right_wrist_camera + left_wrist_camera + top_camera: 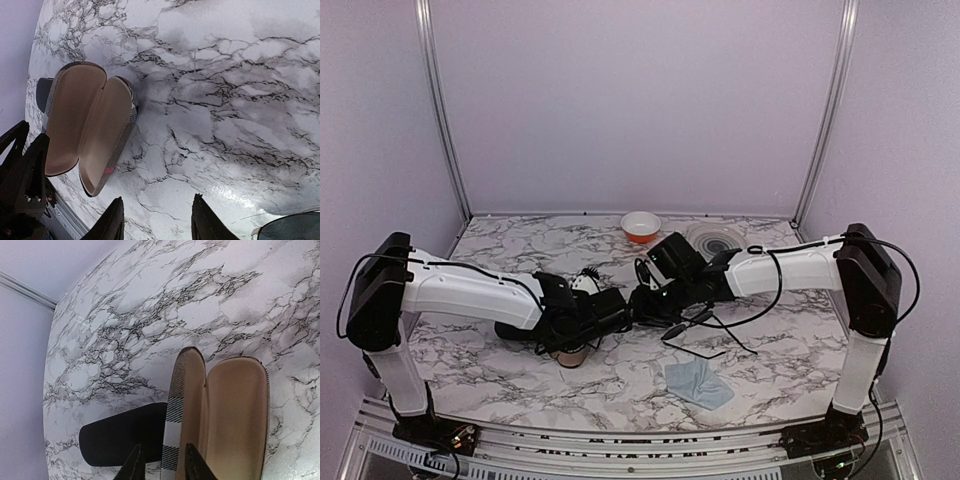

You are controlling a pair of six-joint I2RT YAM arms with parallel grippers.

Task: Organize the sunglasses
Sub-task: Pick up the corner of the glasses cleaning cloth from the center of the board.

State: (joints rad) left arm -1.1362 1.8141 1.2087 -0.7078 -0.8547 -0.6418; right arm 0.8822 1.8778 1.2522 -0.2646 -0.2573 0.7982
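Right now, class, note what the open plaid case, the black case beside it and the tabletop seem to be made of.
Plaid case: checked, woven-looking fabric outside and a soft matte tan lining inside, perhaps suede-like.
Black case: smooth dark shell with a faint sheen, plastic or leatherette; cannot tell which.
Tabletop: glossy marble pattern with soft reflections, possibly a printed laminate, not certain.

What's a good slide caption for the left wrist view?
Open, empty plaid case with the left gripper straddling its lid edge, black case beside it, on the marble table.
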